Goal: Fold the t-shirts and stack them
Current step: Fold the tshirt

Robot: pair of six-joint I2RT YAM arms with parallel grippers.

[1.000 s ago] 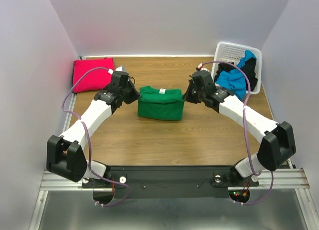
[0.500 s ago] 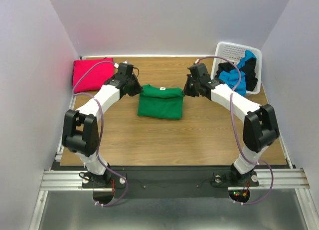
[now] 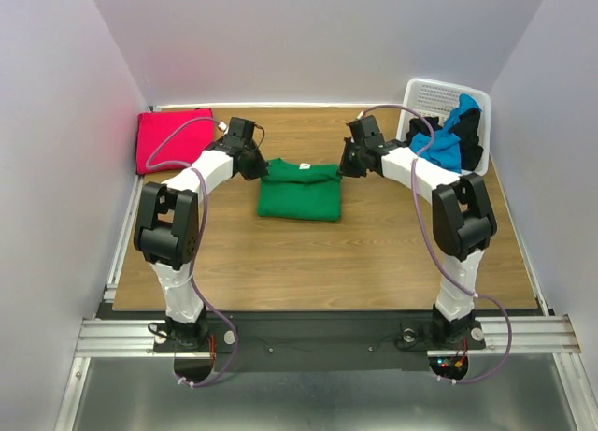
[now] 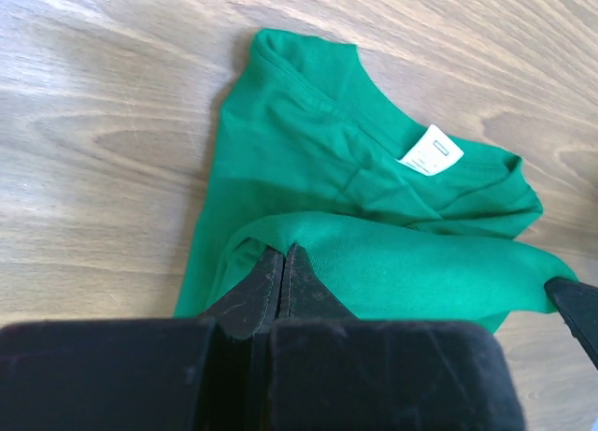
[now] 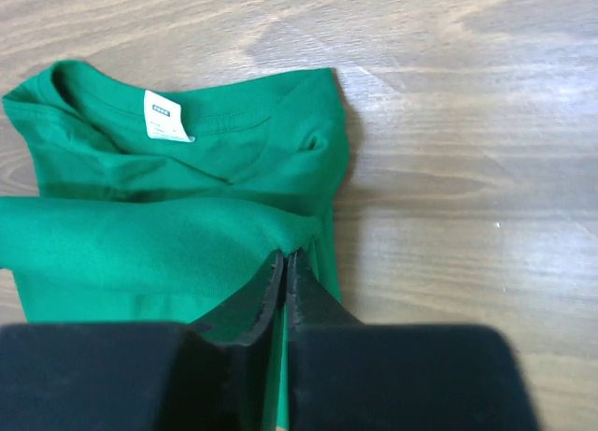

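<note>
The left jaws and the right jaws are being shown, in the top external view, at the two far corners of the green t-shirt (image 3: 300, 190), one on each side of its collar edge; their state cannot be told from up there. The shirt is lying folded near the middle of the counter (image 3: 374, 253), its white label (image 3: 304, 169) at the far edge. A magenta-red t-shirt (image 3: 173, 139) is lying folded at the far left corner, well apart from the green one. At the far right, a white basket (image 3: 432, 96) is being occupied by a blue t-shirt (image 3: 441, 150) and a black t-shirt (image 3: 473, 130), both lying in it. In the left wrist view, the left jaws are being shown clenched on a raised fold of green cloth above the layer beneath, with the label lying beyond, beside the collar. In the right wrist view, the right jaws are likewise being shown pinched together on a lifted green fold, the collar and label lying flat past it.
</note>
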